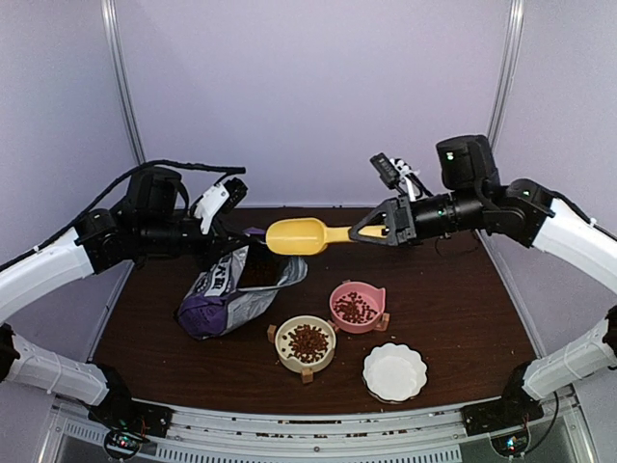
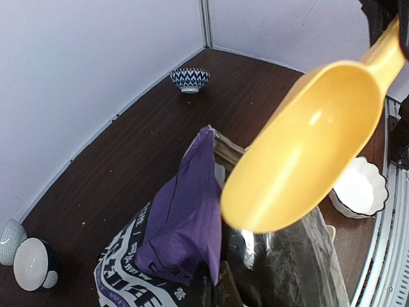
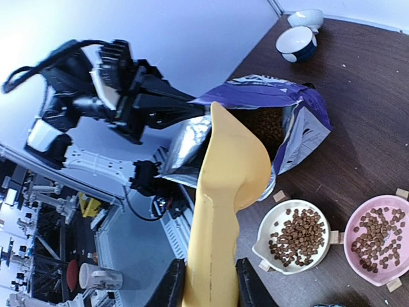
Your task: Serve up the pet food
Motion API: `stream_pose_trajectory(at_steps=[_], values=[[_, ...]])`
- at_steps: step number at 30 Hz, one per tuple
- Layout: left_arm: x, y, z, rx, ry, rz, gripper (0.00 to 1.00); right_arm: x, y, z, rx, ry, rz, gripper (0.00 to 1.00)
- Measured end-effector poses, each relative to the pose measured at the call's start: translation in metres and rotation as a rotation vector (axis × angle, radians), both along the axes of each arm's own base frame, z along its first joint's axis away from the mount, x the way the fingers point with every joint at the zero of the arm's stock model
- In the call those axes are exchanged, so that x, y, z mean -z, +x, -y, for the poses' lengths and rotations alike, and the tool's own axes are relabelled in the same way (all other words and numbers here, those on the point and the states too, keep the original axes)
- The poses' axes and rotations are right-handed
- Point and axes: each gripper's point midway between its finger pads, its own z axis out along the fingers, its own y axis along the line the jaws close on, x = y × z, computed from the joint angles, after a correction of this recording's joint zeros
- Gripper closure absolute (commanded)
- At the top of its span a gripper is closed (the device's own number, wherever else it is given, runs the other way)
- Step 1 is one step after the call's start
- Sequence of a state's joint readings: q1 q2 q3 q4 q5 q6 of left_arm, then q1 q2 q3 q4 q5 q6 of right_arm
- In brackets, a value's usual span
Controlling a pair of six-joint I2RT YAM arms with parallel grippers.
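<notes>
1. Yellow plastic scoop (image 1: pixel 297 236) hangs in the air just above the open mouth of the purple bag (image 1: pixel 227 299). Its hollow is bare, and in the left wrist view it covers a big part of the bag's mouth.
2. The right pincer (image 3: pixel 211 286) is pressed on the scoop's handle from both sides.
3. The left pincer (image 3: pixel 195 105) pinches the foil rim at the bag's mouth, on the side away from the bowls.
4. The bag lies tilted on the table (image 1: pixel 453 299), and some pet food (image 3: pixel 265 125) is seen deep inside its mouth.
5. Near the bag, the cream bowl (image 1: pixel 307 344) holds a loose heap of pet food. The pink bowl (image 1: pixel 356 309), just beside it and farther from the bag, holds pet food too.
6. Beyond these two from the bag stands a white dish (image 1: pixel 394 371) with a wavy rim, showing its white bottom.
7. Well apart from the bag, at the table's edges, are a blue-patterned bowl (image 2: pixel 190 79) and two small bowls (image 2: pixel 35 263).
</notes>
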State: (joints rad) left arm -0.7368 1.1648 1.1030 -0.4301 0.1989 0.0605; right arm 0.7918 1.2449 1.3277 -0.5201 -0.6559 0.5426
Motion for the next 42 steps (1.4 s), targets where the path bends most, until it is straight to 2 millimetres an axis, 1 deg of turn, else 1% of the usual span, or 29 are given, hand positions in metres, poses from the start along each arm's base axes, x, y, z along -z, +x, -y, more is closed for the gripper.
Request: stream_pose_trajectory(at_steps=[2, 3, 7, 10, 13, 16, 18, 19, 21, 23, 27, 30, 33, 36, 39, 42], values=[[0.000, 0.000, 0.001, 0.005, 0.000, -0.001, 1.00, 0.015, 0.012, -0.019, 0.008, -0.079, 0.002, 0.95], [0.000, -0.001, 0.002, 0.008, 0.000, -0.001, 1.00, 0.027, 0.018, -0.029, 0.017, -0.132, 0.002, 0.95], [0.002, -0.003, 0.005, 0.024, -0.001, -0.009, 1.00, 0.072, 0.040, -0.056, 0.070, -0.330, 0.008, 0.95], [0.006, -0.005, 0.009, 0.038, 0.003, -0.019, 1.00, 0.090, 0.045, -0.078, 0.075, -0.387, 0.025, 0.96], [0.006, -0.004, 0.010, 0.040, 0.002, -0.019, 1.00, 0.113, 0.051, -0.103, 0.087, -0.444, 0.021, 0.96], [0.006, -0.006, 0.011, 0.046, 0.001, -0.020, 1.00, 0.146, 0.060, -0.133, 0.099, -0.475, -0.001, 0.96], [0.007, -0.007, 0.012, 0.049, 0.002, -0.023, 1.00, 0.170, 0.060, -0.144, 0.095, -0.488, -0.043, 0.96], [0.008, -0.007, 0.012, 0.051, 0.005, -0.028, 1.00, 0.174, 0.060, -0.149, 0.093, -0.478, -0.052, 0.95], [0.009, -0.008, 0.012, 0.055, 0.007, -0.031, 1.00, 0.173, 0.058, -0.157, 0.086, -0.437, -0.086, 0.95], [0.010, -0.008, 0.012, 0.055, 0.009, -0.034, 1.00, 0.168, 0.056, -0.162, 0.060, -0.393, -0.114, 0.95], [0.011, -0.007, 0.011, 0.045, 0.015, -0.032, 1.00, 0.160, 0.040, -0.172, -0.031, -0.310, -0.174, 0.95], [0.012, -0.006, 0.009, 0.031, 0.025, -0.030, 1.00, 0.153, 0.029, -0.174, -0.091, -0.249, -0.221, 0.95], [0.011, -0.005, 0.006, 0.017, 0.029, -0.022, 1.00, 0.142, 0.018, -0.174, -0.151, -0.174, -0.263, 0.95], [0.010, -0.005, 0.002, -0.004, 0.030, -0.009, 1.00, 0.129, 0.008, -0.170, -0.187, -0.103, -0.298, 0.95], [0.007, -0.003, -0.002, -0.031, 0.031, 0.007, 1.00, 0.120, 0.009, -0.157, -0.179, -0.042, -0.346, 0.95], [0.004, 0.001, -0.006, -0.057, 0.032, 0.024, 1.00, 0.111, 0.013, -0.140, -0.162, 0.030, -0.383, 0.95]])
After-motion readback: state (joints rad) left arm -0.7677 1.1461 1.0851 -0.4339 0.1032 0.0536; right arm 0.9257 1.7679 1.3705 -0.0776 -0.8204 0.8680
